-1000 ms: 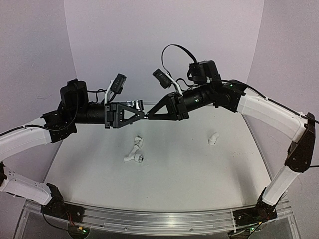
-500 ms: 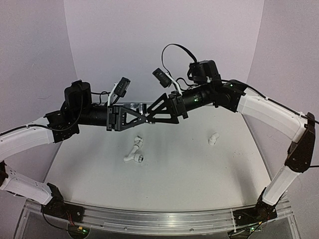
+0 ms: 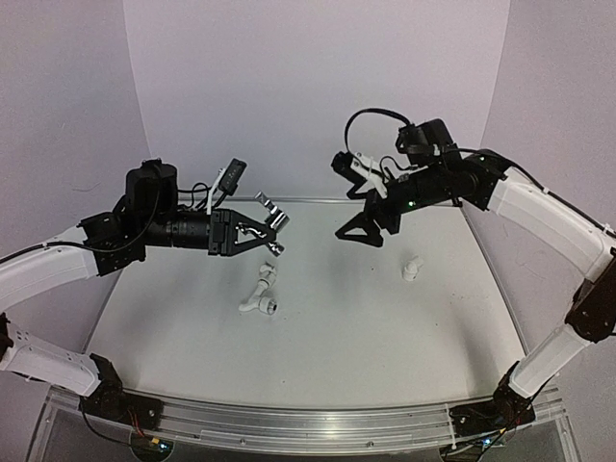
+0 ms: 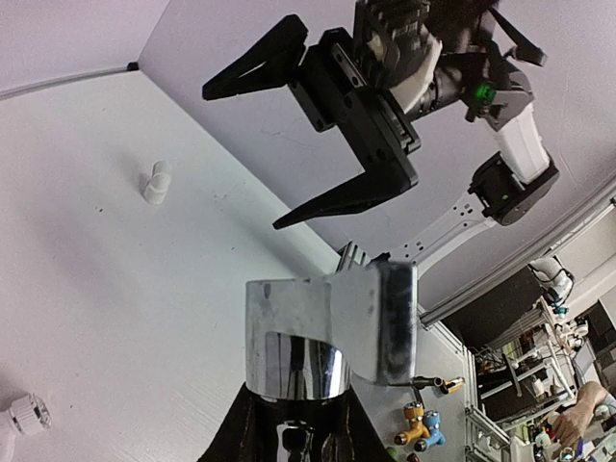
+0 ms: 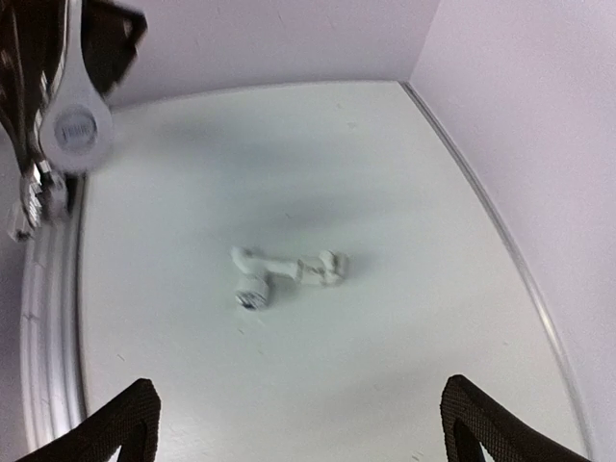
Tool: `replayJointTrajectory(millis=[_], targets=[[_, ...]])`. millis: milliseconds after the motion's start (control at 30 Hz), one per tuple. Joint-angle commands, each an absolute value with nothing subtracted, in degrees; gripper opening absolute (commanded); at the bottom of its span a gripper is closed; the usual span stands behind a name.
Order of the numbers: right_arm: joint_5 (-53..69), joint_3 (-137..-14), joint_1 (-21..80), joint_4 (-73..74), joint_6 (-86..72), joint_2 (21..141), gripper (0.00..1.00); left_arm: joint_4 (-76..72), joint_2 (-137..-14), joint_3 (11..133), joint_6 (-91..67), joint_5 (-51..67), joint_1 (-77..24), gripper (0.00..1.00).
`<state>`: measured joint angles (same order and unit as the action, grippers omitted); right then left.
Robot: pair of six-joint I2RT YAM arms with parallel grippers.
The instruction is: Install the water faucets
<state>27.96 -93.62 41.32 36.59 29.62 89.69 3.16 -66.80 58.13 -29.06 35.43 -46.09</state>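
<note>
A chrome faucet piece (image 3: 272,221) hangs in the air over the back of the table, with my left gripper (image 3: 258,232) shut on it. In the left wrist view the chrome piece (image 4: 327,332) fills the lower middle, the dark fingers (image 4: 252,435) clamped on its base. My right gripper (image 3: 358,236) stands open a short way to its right, holding nothing; it also shows as two spread black fingers (image 4: 342,197). A white plastic faucet (image 3: 258,295) lies on the table below, and the right gripper (image 5: 303,433) looks down on the white faucet (image 5: 284,272).
A small white fitting (image 3: 412,269) stands on the table at the right, also visible as the white fitting (image 4: 157,182). An aluminium rail (image 3: 289,423) runs along the near edge. Purple walls close the back and sides. The left wrist camera (image 5: 72,125) shows top left.
My right gripper has opened, let go of the chrome piece and drawn back to the right. The left gripper keeps the chrome piece and has turned it slightly.
</note>
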Motion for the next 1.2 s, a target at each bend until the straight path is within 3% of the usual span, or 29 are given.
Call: replayJointTrajectory(millis=[0,233,433,667,1167], targets=[[7.8,-87.3,41.4,45.6,50.5,87.9,0.98,5.8,-67.1,61.4,-29.0,32.8,-46.0,0.0],[-4.5,-86.7,33.4,51.9,68.3,96.2,0.98,5.2,-71.6,62.7,-27.4,42.6,-46.1,0.0],[-10.4,-91.8,26.4,52.1,79.9,106.7,0.92,3.9,-73.2,62.9,-27.4,46.4,-46.1,0.0],[-6.4,-98.6,21.9,52.7,88.6,114.7,0.92,4.6,-72.6,62.5,-27.1,45.3,-46.1,0.0],[-7.1,-97.1,21.4,51.9,92.8,122.4,0.84,6.0,-73.7,63.2,-25.6,43.0,-46.0,0.0]])
